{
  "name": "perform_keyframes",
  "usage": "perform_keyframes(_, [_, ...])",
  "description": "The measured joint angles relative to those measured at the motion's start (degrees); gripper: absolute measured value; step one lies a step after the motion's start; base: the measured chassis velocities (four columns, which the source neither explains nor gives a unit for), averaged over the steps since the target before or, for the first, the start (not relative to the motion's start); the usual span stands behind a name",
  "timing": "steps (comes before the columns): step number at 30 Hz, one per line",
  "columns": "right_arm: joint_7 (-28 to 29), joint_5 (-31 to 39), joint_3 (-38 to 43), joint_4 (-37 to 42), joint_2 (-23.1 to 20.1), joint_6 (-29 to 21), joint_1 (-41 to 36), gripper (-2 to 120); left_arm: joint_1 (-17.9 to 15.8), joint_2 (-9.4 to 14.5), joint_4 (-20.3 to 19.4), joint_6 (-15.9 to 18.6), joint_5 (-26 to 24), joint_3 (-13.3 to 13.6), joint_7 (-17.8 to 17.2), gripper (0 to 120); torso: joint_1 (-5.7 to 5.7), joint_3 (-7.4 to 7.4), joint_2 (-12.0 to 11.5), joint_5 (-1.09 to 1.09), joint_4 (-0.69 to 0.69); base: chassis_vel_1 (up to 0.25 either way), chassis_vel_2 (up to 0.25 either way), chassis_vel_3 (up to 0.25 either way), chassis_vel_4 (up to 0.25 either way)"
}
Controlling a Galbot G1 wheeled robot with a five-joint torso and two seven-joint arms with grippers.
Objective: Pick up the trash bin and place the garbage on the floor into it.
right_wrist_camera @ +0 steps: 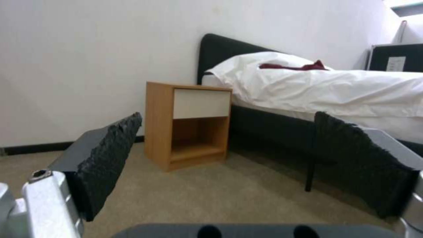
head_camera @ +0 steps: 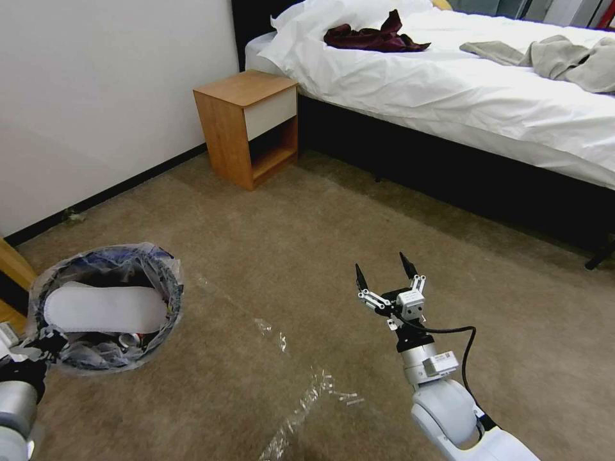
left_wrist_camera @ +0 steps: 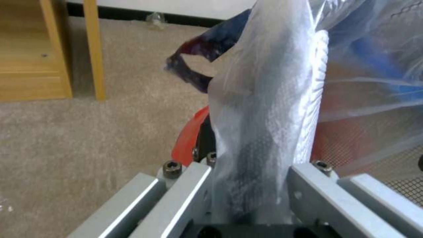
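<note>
Left claw [head_camera: 32, 349] sits at the near rim of the trash bin [head_camera: 106, 314], and from my seat I read it as clamped on that rim: in the left wrist view the clear bag liner [left_wrist_camera: 264, 125] runs straight down between its two metal bars, with a strip of the bin's red wall [left_wrist_camera: 189, 135] just beside them. I hold the bin above the floor [head_camera: 269, 211], far to the left of the bedside cabinet [head_camera: 246, 125] and nearer to me than it.

Inside the bin I count two white slippers [head_camera: 106, 308] lying flat across the opening, one over the other so that only the lower one's edge shows, and around them a jumble of smaller pieces I cannot count.

Right claw [head_camera: 386, 272] hangs over bare carpet, well apart from the bin, on the bed side of it, its two black fingers [right_wrist_camera: 105, 155] spread wide with nothing between them. Through that gap the right wrist view shows the cabinet, with its one white drawer front and one open shelf below.

On the carpet between bin and right claw I see strips of shiny clear tape [head_camera: 301, 403]; one small scrap [head_camera: 73, 218] lies against the wall's black skirting, left of the cabinet.

The bed [head_camera: 448, 83] stands to the right of the cabinet, with one dark red cloth [head_camera: 371, 37] and one grey garment [head_camera: 557, 59] on it.
</note>
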Motion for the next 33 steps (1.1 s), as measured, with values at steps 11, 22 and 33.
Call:
perform_keyframes(11, [0.0, 0.6, -1.8, -0.7, 0.1, 0.1, 1.8, 100, 0.0, 0.4, 0.3, 0.0, -0.1, -0.1, -0.1, 0, 0.0, 0.0, 0.0, -0.01, 0.0, -0.015, 0.007, 0.007, -0.012])
perform_keyframes(22, [0.2, 1.2, -2.9, -1.0, 0.1, -0.2, 3.6, 100, 0.2, 0.5, 0.2, -0.1, -0.4, -0.8, -0.2, 0, 0.0, -0.01, 0.0, -0.01, 0.0, 0.0, 0.0, 0.0, 0.0])
perform_keyframes(33, [0.4, 1.2, -2.7, -1.2, 0.1, -0.2, 3.4, 99, -0.1, 0.2, 0.3, -0.2, -0.1, -0.5, -0.2, 0, 0.0, 0.0, 0.0, -0.01, 0.0, 0.0, 0.0, 0.0, 0.0])
